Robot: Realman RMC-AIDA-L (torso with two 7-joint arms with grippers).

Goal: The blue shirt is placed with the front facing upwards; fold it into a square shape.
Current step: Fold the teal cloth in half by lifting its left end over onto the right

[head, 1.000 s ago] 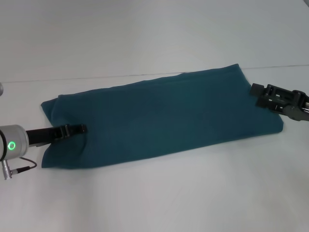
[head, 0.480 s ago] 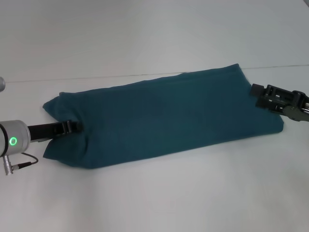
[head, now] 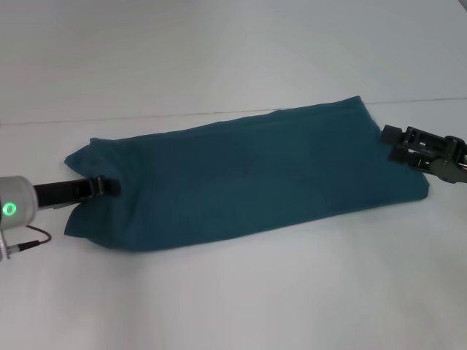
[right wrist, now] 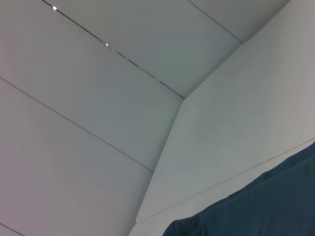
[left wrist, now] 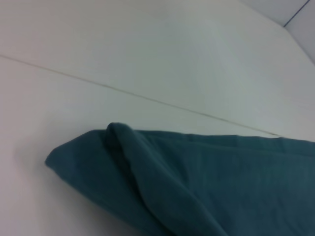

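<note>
The blue shirt [head: 248, 175] lies on the white table [head: 233, 292] folded into a long band running from left to right. Its lettering and neck are hidden inside the fold. My left gripper [head: 111, 187] is at the band's left end, shut on the cloth, which bunches and rises around it. The left wrist view shows that raised end with a ridge in it [left wrist: 147, 167]. My right gripper [head: 394, 143] is open just off the band's right edge, beside the cloth. A corner of the shirt shows in the right wrist view [right wrist: 256, 206].
A thin seam [head: 146, 117] crosses the table behind the shirt. Bare white table lies in front of the shirt and behind it. A cable [head: 25, 244] hangs from my left wrist.
My left gripper has drawn back to the left and slightly up. The shirt's left end has bunched and its near left corner has risen. The right gripper has not moved.
</note>
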